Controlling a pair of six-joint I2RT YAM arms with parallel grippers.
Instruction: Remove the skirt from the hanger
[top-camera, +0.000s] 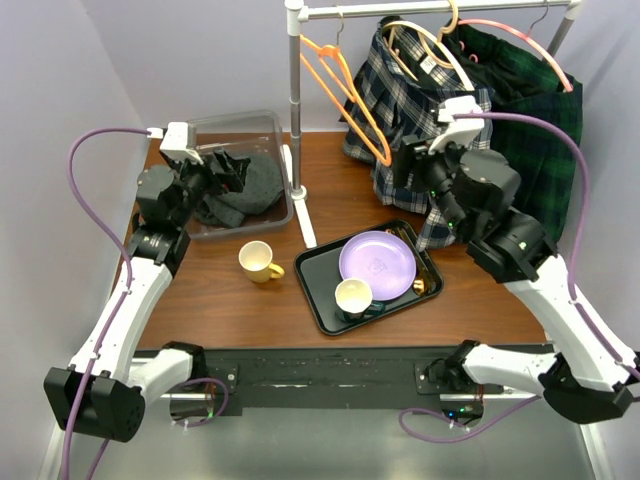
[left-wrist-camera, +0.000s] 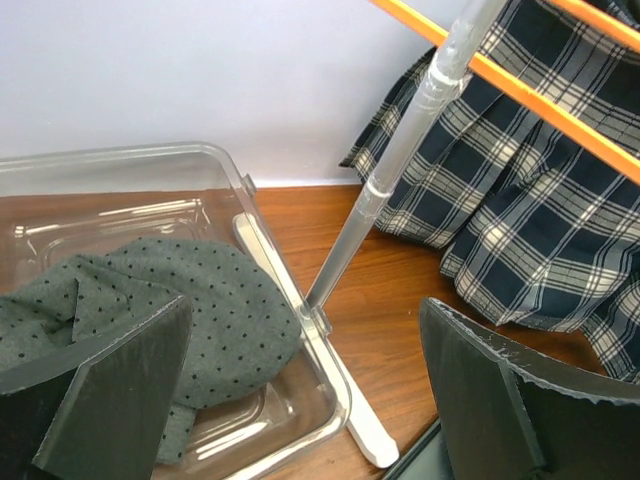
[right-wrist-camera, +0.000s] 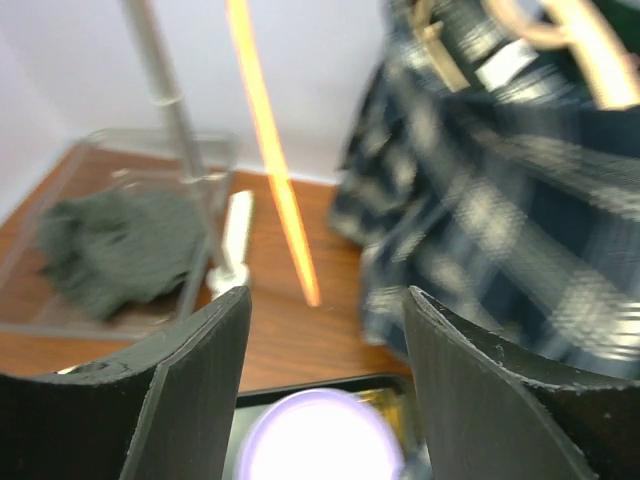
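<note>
Top external view: the plaid skirt (top-camera: 405, 105) hangs straight down on its hanger (top-camera: 447, 50), just behind the right end effector (top-camera: 403, 168), which is spread and empty. This arm is the nearer one.

Navy-white plaid skirt (top-camera: 400, 105) hangs on cream hanger (top-camera: 445, 48), back right, pleats draping down, not removed.
</note>
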